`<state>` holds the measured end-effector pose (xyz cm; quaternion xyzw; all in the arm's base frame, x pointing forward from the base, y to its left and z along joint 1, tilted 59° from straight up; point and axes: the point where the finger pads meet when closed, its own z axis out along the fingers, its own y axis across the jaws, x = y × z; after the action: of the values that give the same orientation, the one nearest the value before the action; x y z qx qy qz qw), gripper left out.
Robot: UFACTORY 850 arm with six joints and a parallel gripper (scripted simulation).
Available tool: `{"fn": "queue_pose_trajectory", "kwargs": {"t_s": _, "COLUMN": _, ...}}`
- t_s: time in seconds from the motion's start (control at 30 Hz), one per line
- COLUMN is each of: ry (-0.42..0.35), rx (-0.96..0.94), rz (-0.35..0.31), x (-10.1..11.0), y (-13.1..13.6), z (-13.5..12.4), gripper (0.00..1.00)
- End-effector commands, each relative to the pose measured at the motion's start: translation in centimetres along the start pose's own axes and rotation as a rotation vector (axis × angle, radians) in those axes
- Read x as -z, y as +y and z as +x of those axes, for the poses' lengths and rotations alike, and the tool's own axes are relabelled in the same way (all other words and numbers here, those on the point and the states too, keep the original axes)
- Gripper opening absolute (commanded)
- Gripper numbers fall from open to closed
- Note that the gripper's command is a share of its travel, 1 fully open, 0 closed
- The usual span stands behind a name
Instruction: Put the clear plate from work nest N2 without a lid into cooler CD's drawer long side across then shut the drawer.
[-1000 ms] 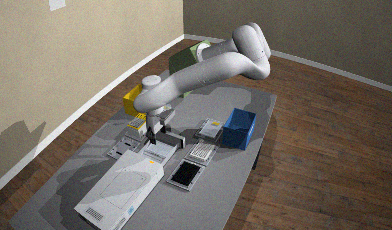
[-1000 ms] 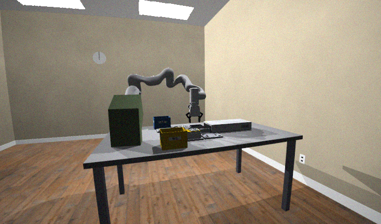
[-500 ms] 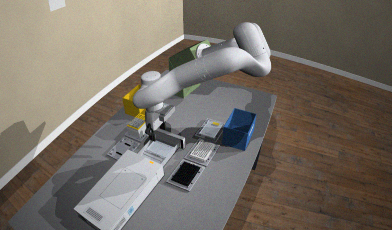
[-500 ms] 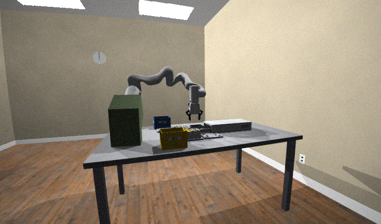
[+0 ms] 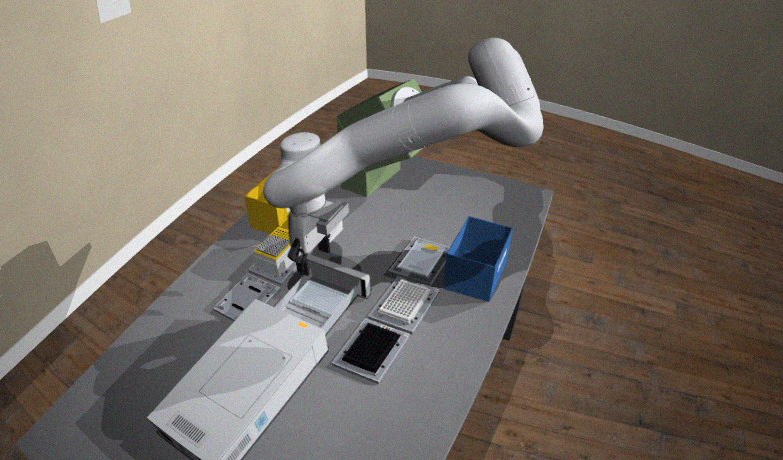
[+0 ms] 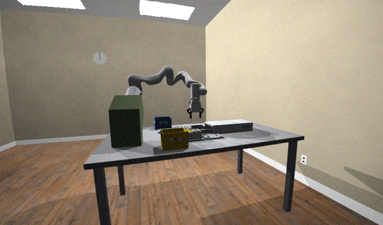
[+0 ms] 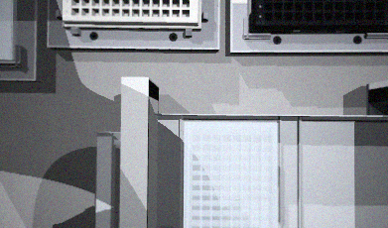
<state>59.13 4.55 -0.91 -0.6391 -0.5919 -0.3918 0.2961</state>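
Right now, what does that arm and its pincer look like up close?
The arm is a smooth, pale grey tube of thick rounded segments with bulging elbow joints and faint seam lines; no loose cables show. It ends in a boxy light grey wrist block. The pincer is two short, dark, curved fingers.
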Motion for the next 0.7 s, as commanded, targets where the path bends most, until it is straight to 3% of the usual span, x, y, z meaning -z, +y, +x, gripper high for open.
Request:
{"fn": "queue_pose_trajectory", "kwargs": {"t_s": 0.0, "ry": 0.000, "rx": 0.000, "rz": -0.001, "x": 0.4, "y": 0.0, "z": 0.0, "gripper": 1.00}}
{"fn": "queue_pose_trajectory", "kwargs": {"t_s": 0.23, "ry": 0.000, "rx": 0.000, "rz": -0.001, "x": 0.9, "y": 0.0, "z": 0.0, "gripper": 1.00}}
{"fn": "queue_pose_trajectory", "kwargs": {"t_s": 0.27, "ry": 0.000, "rx": 0.000, "rz": -0.001, "x": 0.8, "y": -0.5, "z": 0.0, "gripper": 0.00}}
{"fn": "queue_pose_trajectory", "kwargs": {"t_s": 0.67, "ry": 0.000, "rx": 0.000, "rz": -0.001, "x": 0.0, "y": -5.4, "z": 0.0, "gripper": 0.00}}
